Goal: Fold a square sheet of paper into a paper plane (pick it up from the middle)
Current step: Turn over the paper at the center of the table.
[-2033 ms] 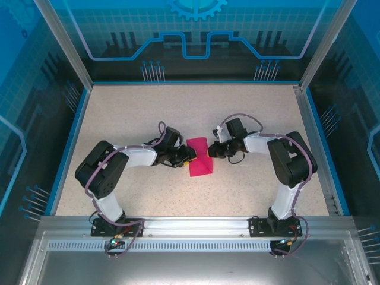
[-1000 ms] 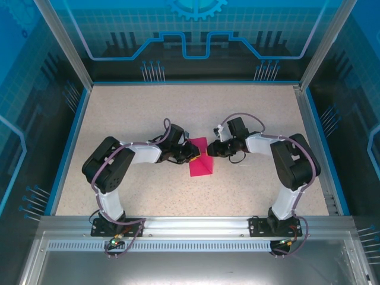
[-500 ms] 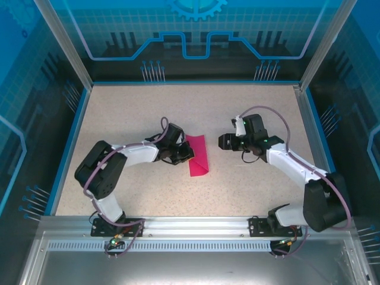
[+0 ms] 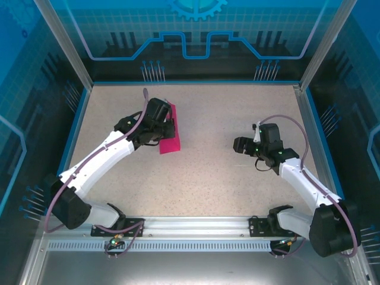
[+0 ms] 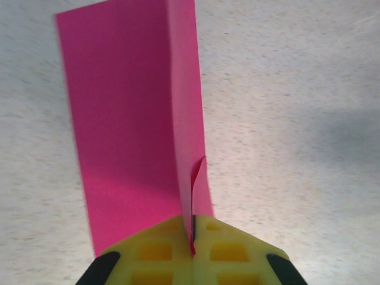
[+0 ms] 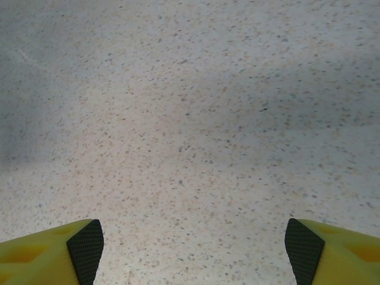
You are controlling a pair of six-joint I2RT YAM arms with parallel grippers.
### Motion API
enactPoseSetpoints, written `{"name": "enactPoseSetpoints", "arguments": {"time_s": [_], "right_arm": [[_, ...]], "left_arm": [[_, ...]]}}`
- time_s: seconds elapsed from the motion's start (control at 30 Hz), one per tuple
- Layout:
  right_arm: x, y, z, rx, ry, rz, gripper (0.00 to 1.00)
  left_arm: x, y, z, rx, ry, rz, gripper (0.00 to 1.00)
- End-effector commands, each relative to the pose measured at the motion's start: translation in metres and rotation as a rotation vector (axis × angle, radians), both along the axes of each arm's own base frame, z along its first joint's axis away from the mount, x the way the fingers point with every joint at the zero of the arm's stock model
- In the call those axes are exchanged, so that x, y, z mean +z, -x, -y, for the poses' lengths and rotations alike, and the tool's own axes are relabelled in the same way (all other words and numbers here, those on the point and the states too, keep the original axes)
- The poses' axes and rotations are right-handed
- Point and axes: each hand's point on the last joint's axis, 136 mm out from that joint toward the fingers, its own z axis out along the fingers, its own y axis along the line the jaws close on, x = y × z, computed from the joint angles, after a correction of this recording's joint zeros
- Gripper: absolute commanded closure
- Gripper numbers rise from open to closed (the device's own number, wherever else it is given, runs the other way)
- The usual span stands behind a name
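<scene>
Magenta paper [image 4: 171, 132] [image 5: 127, 119]: folded lengthwise into a long, narrow strip. In the left wrist view a broad panel lies left of the crease and a narrow panel lies right of it.
Paper location: above the left rear part of the tabletop [image 4: 208, 190], at the tip of the left arm [image 4: 101, 157].
Paper orientation: in the top view the long axis runs roughly front to rear, with the far end leaning slightly left.
Paper contact: the strip hangs above the tabletop.
Left jaws: together, clamped on the paper partway along its length, on the crease line.
Left fingers [image 5: 155, 254]: yellow, meeting at the centre with the paper pinched between them. A small curl of paper stands just above the pinch.
Right jaws: wide apart, nothing between them.
Right fingers [image 6: 44, 255]: yellow with black pads, one at each lower corner of the right wrist view, with bare speckled tabletop between.
Right arm [image 4: 303, 178]: reaches over the right half of the tabletop with its tip pointing left, well apart from the paper.
Tabletop surface: beige with fine dark speckles.
</scene>
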Motion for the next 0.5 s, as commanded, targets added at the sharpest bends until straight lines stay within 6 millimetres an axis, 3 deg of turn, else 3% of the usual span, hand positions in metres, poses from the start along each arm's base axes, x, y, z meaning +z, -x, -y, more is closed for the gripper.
{"name": "enactPoseSetpoints", "arguments": {"time_s": [0.0,0.27,0.47], "right_arm": [[-0.004,0.002,0.015,-0.061,0.008,-0.01,0.15],[-0.008,0.004,0.03,-0.119,0.018,-0.043,0.14],[-0.008,0.006,0.039,-0.151,0.014,-0.045,0.14]], "left_arm": [[-0.019,0.007,-0.033,-0.033,-0.294,-0.045,0.93],[-0.051,-0.024,-0.054,0.067,-0.775,-0.066,0.95],[-0.089,-0.039,-0.026,0.058,-0.909,-0.094,0.96]]}}
